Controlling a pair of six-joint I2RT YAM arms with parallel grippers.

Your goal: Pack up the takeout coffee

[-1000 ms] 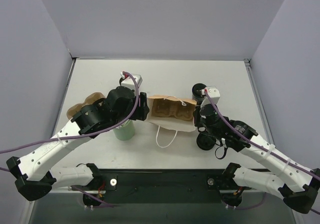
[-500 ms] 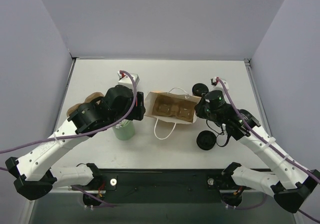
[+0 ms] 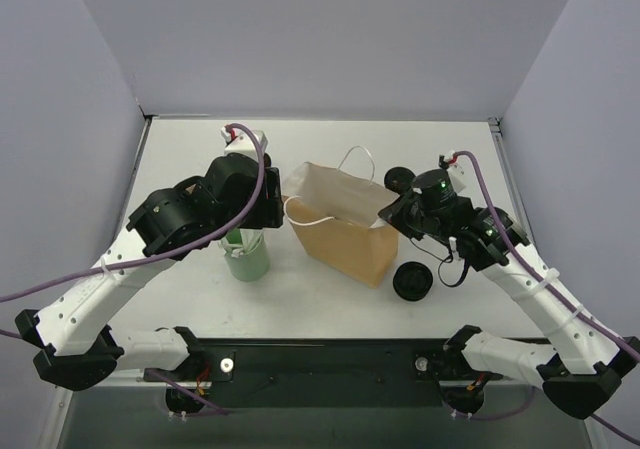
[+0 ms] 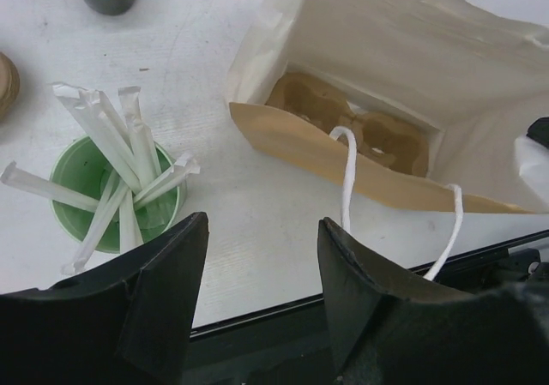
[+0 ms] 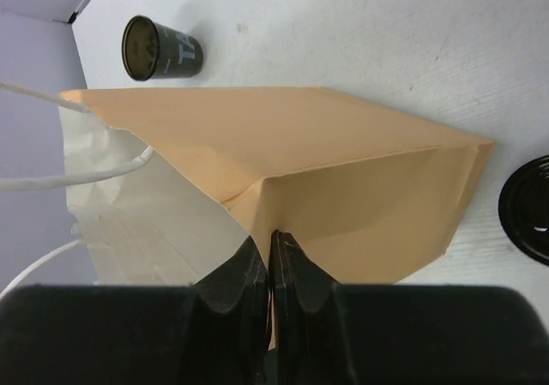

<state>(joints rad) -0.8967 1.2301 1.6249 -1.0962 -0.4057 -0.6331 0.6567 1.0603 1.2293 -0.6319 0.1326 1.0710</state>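
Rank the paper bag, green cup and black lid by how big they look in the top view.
Largest: the paper bag, by a clear margin.
Next, unranked: the green cup and the black lid look about alike, and the left arm covers part of the cup.

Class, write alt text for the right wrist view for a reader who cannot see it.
The right gripper pinches the edge of a tan bag. A black cup sits beyond it; a black lid shows at right.
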